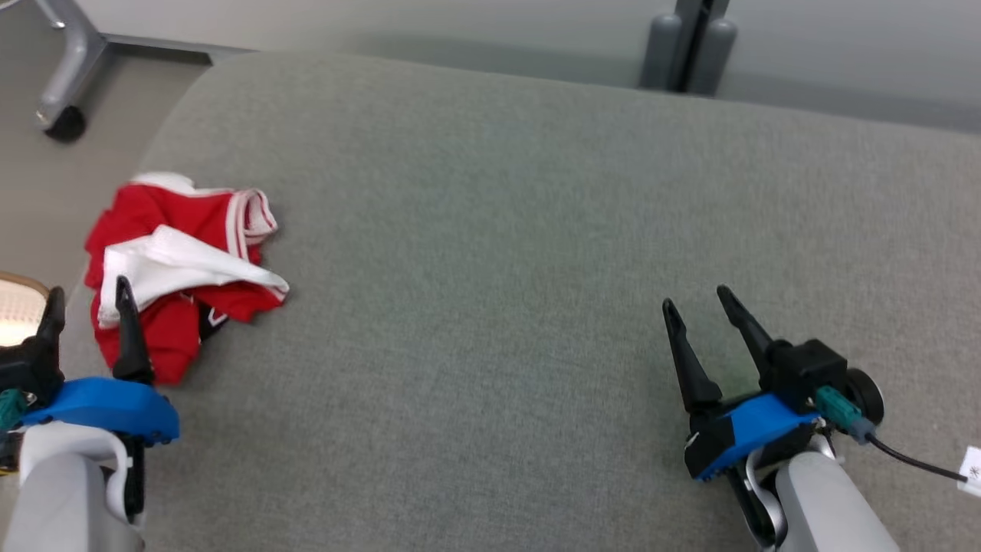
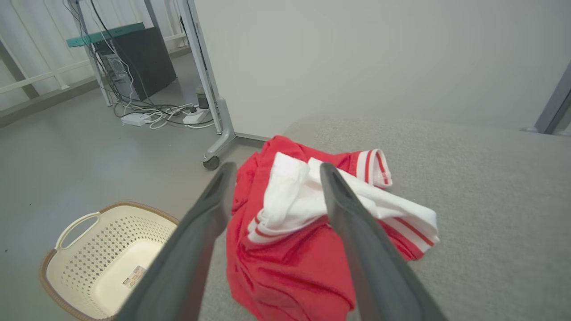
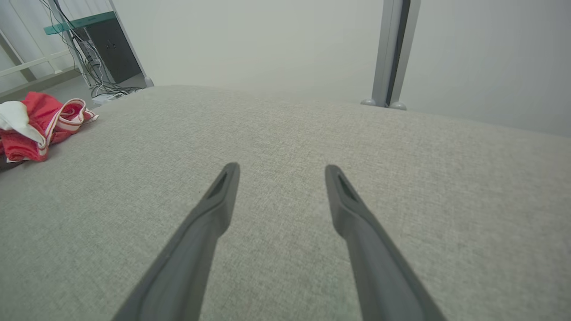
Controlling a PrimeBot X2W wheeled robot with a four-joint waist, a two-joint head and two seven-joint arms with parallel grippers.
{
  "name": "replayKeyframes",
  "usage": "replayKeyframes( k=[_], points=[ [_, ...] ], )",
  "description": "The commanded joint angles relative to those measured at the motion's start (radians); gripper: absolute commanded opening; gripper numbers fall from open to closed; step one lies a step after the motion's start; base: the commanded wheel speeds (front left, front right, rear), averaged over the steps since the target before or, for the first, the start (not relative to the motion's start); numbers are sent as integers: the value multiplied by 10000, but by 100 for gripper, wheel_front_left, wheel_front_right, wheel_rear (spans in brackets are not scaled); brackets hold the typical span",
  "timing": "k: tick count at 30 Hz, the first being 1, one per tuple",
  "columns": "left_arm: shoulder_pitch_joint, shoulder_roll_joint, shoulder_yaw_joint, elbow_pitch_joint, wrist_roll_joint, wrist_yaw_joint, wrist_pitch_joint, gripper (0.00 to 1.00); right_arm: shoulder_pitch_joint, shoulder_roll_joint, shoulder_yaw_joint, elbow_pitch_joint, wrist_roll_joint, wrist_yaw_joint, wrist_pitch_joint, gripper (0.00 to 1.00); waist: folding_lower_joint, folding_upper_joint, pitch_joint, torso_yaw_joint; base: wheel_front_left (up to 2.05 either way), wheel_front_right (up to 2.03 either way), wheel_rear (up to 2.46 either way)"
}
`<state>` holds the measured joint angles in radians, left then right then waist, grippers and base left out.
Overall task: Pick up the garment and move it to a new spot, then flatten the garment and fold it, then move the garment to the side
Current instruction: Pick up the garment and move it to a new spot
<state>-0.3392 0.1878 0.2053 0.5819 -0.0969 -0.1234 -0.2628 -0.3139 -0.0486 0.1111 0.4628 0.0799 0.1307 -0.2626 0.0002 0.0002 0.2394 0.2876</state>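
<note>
- Red garment w/ white striped trim is crumpled in a heap at far-L end of the grey padded surface, near its rounded corner.
- White part is draped across top of the red. A small dark patch shows at the heap's near side.
- L gripper: jaws spread wide, nothing held.
- In head view it sits lower L, and its inner finger overlaps the heap's near edge. Contact w/ cloth: cannot tell.
- L wrist view: both fingers frame the heap. The cloth lies just ahead of and below the tips.
- R gripper: jaws apart, nothing held, over bare fabric at lower R, well apart from the garment. Whether the tips touch the surface: cannot tell.
- R wrist view: garment is far off at the L edge, w/ bare grey fabric btw it and the fingers.
- Cream perforated basket w/ brown rim and a handle cut-out stands on the floor beside the L end of the surface, below the garment's side. A small label lies on its bottom.
- Bkgd: grey frame leg on a black caster stands on the floor beyond the garment.
- A grey post rises behind the far edge of the surface.
- Floor cables and power strips lie by a dark cabinet.
- A thin black lead w/ a white tag trails R from the R wrist.
</note>
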Motion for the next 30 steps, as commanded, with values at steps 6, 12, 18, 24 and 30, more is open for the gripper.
replayKeyframes(
  k=[6,12,18,24,30],
  points=[
    [-1497,966,243,1517,-53,-78,-27,100,-495,-37,152,-319,-227,0,-31,100,-2,-2,815,-618,0,0,0],
    [-2070,1361,364,2858,108,212,-27,100,-593,-37,85,-478,-195,0,-31,100,-2,-2,1070,-1016,0,0,0],
    [-2223,1371,250,3335,113,96,-27,0,-405,-37,-70,-434,-59,0,-31,100,-2,-2,853,-1160,0,0,0],
    [-2298,1333,141,2339,69,16,-29,0,-274,-37,-53,-385,164,0,-31,100,-2,-2,452,-1278,0,0,0],
    [-2519,1075,-653,91,22,-91,-29,0,29,-36,43,-397,621,0,-31,100,-2,-2,-246,-1858,0,0,0]
  ],
)
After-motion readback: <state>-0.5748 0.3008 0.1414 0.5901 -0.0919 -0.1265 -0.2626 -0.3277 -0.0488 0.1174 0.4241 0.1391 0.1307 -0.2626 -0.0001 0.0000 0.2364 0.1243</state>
